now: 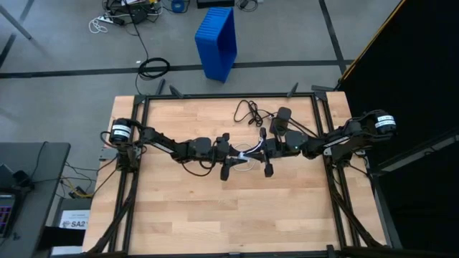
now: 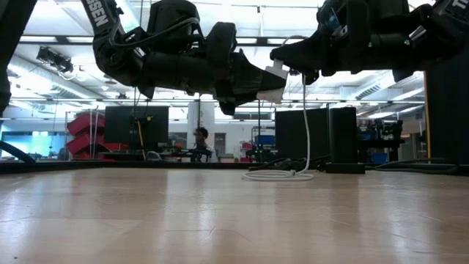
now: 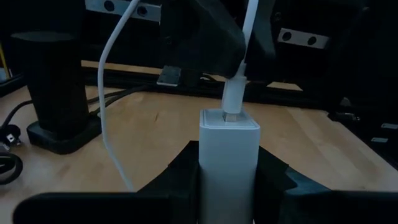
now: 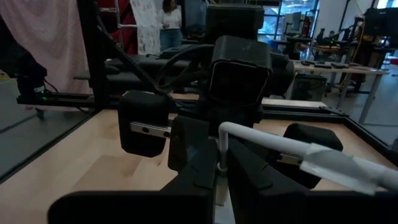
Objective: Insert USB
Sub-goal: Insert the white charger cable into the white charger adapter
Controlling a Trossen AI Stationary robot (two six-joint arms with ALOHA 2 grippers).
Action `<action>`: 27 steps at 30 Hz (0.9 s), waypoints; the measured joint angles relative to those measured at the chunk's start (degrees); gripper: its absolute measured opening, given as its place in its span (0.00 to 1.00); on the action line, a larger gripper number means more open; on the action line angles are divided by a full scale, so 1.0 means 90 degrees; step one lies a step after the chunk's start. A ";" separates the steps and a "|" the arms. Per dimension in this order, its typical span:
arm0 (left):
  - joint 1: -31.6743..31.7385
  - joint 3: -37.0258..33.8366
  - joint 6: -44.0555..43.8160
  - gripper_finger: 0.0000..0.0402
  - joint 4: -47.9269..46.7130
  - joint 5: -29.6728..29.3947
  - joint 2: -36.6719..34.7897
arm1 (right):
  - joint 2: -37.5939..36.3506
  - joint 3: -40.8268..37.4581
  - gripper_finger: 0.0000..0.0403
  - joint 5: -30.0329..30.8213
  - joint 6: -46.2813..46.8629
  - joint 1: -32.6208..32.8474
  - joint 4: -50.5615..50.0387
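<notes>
Both arms meet above the middle of the wooden table (image 1: 215, 215). My left gripper (image 1: 235, 156) (image 3: 228, 180) is shut on a white charger block (image 3: 228, 149). My right gripper (image 1: 259, 152) (image 4: 221, 168) faces it and is shut on the USB (image 1: 247, 156) at its plug end. The plug (image 3: 233, 99) has its tip in the port on the block's end face. The white cable drops from the grippers, and its coil (image 2: 278, 174) lies on the table. My left gripper pinches the charger block by its two long sides (image 3: 205, 168) between its two fingers. The fingers come level from the table's left and lie along the block. The block is lifted clear, its port end toward my right gripper. My right gripper pinches the USB where the cable leaves the plug's back (image 3: 244, 62) between its two fingers, level from the table's right. The plug's tip (image 3: 231, 116) is in the block's port. The cable (image 4: 267, 142) bends away and hangs slack to the table.
A black adapter box (image 1: 283, 116) with a thin black cord (image 1: 249, 111) lies on the table's far side, behind the grippers. Black frame rails (image 1: 229, 95) edge the table. A blue crate (image 1: 217, 39) stands on the floor beyond. A person (image 2: 199, 139) is far back in the room.
</notes>
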 joint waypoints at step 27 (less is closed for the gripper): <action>0.0000 -0.0250 -0.0024 0.17 0.0386 -0.0204 0.0000 | 0.0008 0.0002 0.00 0.0153 0.0017 0.0000 -0.0085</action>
